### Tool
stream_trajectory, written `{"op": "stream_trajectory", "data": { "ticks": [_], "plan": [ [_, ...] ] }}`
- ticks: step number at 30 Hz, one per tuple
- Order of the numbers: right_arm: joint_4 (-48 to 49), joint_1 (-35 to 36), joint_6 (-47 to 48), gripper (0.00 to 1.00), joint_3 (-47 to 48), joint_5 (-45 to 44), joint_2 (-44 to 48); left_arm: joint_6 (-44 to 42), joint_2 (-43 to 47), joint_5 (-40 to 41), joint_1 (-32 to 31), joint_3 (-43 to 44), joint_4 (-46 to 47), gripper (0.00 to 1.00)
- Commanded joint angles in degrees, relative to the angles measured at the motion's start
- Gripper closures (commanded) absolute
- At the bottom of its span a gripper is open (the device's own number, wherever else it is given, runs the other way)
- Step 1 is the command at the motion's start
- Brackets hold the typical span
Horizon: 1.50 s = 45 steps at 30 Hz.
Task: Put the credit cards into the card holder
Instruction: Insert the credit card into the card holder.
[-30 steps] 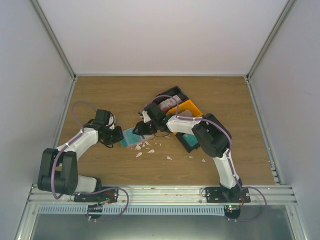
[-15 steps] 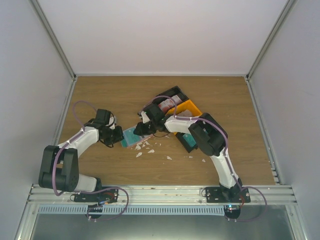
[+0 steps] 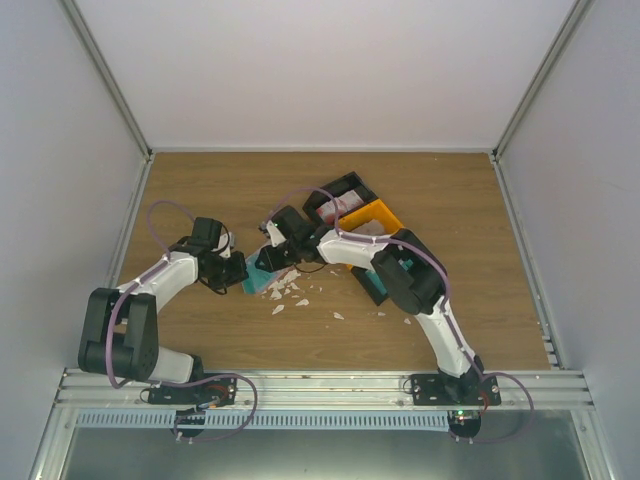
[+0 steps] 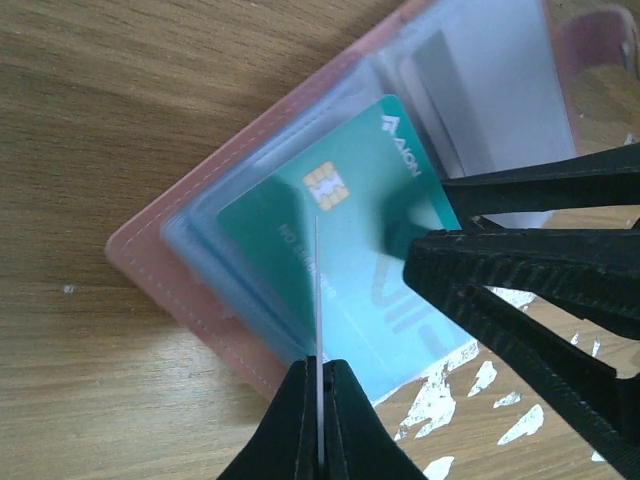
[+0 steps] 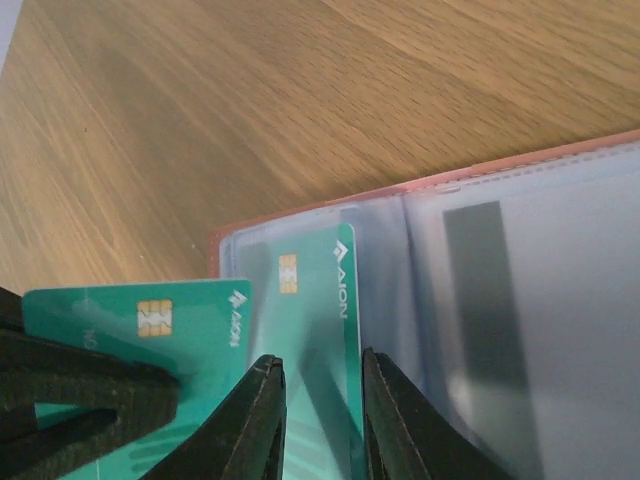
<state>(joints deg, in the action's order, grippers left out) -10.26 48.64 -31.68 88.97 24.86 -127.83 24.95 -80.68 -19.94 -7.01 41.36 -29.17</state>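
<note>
Teal credit card [image 5: 315,320] lying flat on the open card holder [image 5: 560,300], its chip end apparently tucked just under a clear pocket near the holder's pink corner. To seat it well, it likely needs a straight push along the pocket, kept flat and square to the seam so it does not skew. The right gripper [image 5: 320,358] has narrow jaws part open at the card, behind the chip. Beside that corner of the holder, the left gripper [image 4: 318,365] is pinched tight on a second teal card [image 5: 190,320], held on edge.
</note>
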Motion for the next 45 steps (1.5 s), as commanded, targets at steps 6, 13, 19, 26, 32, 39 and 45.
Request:
{"op": "stream_trajectory", "data": {
  "ticks": [6,13,19,26,32,39,45],
  "plan": [
    [-7.12,2.44,5.41,0.72,4.64,-7.47,-2.59,-0.34,-0.67,0.39,-0.36,0.37,0.98,1.00],
    [-7.43,2.21,5.12,0.59,4.66,-9.62,1.00,0.18,2.80,0.59,-0.35,2.33,-0.86,1.00],
    [-4.60,0.19,3.91,0.55,1.51,-13.35,5.50,0.74,6.98,1.96,-0.33,4.23,-3.19,1.00],
    [-7.85,-1.33,7.82,0.53,4.14,-22.30,1.55,2.16,9.81,3.06,-0.37,4.05,-2.21,1.00],
    [-10.74,-1.93,9.00,0.52,7.45,-28.54,-0.99,2.56,10.16,1.53,-0.38,4.00,-1.81,1.00],
    [-12.61,-2.78,7.13,0.52,8.25,-34.67,-1.76,2.38,10.30,0.88,-0.33,3.43,-1.73,1.00],
    [-13.01,-3.20,6.79,0.52,9.37,-33.53,-2.97,2.35,10.48,0.45,-0.38,3.03,-1.59,1.00]
  ]
}}
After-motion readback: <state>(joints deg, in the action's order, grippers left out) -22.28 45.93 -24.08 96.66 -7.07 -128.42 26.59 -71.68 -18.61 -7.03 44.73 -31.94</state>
